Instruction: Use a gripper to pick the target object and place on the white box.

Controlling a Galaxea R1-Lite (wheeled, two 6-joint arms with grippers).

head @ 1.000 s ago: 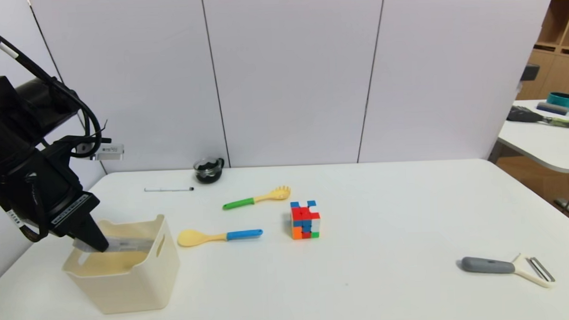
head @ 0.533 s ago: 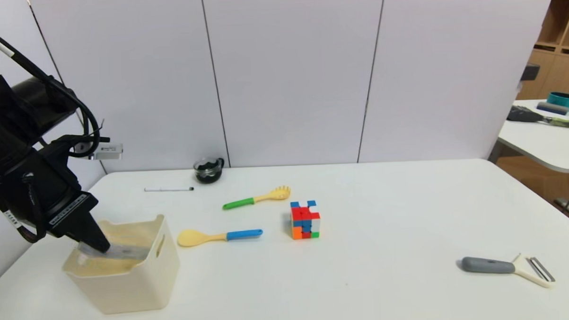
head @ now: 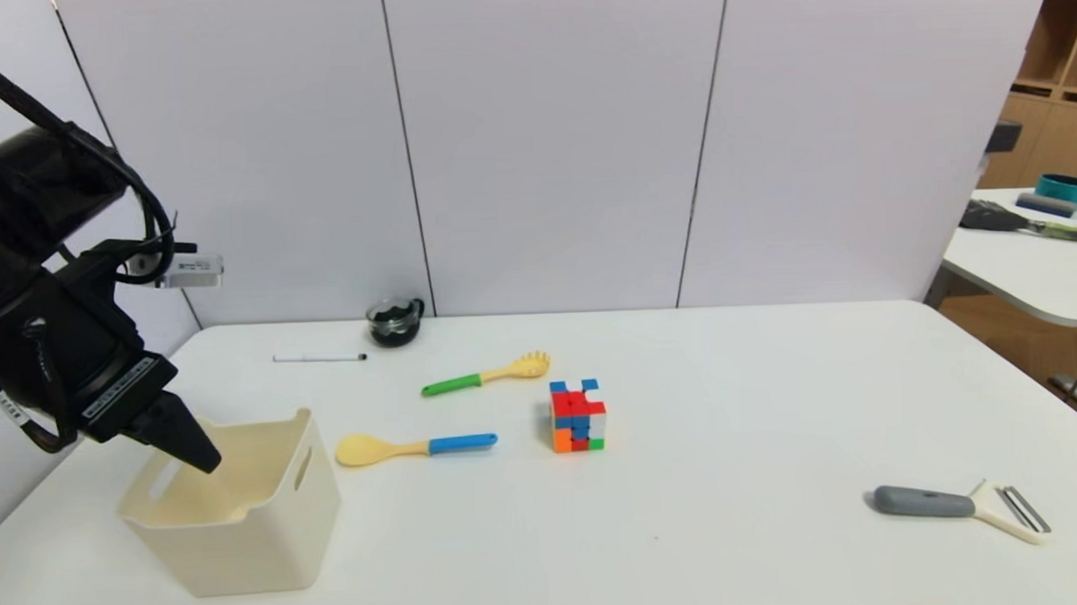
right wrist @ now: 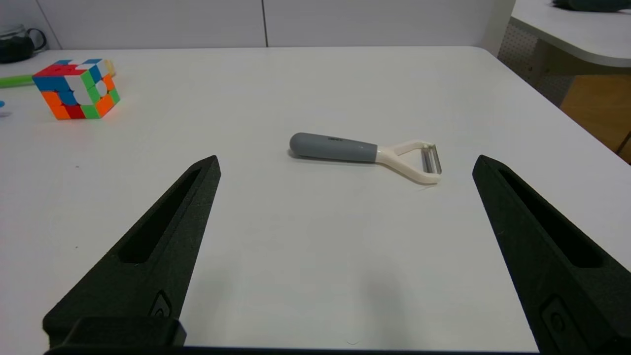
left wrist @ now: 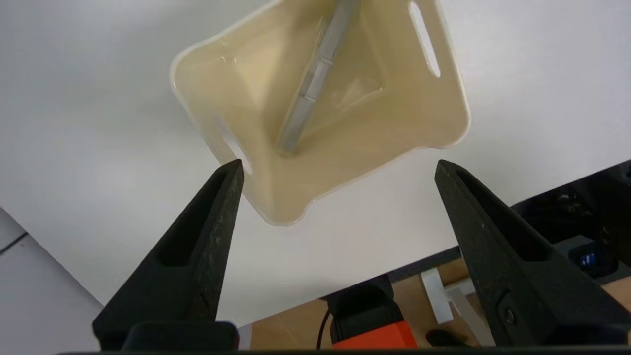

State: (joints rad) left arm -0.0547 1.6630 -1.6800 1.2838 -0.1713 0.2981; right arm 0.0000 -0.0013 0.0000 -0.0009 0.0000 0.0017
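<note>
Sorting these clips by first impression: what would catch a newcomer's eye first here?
Probably the black left hand, wide open above the cream-white bin at the table's left, with a long grey bar lying loose inside the bin. Next, the bright multicoloured cube near the middle of the white table, then the grey-handled peeler off to the right.

Translucent grey bar (left wrist: 315,79) aslant inside the cream-white square bin (head: 232,510)

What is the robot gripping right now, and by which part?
Nothing: the left tool stands open, and the grey bar lies in the white box.
</note>
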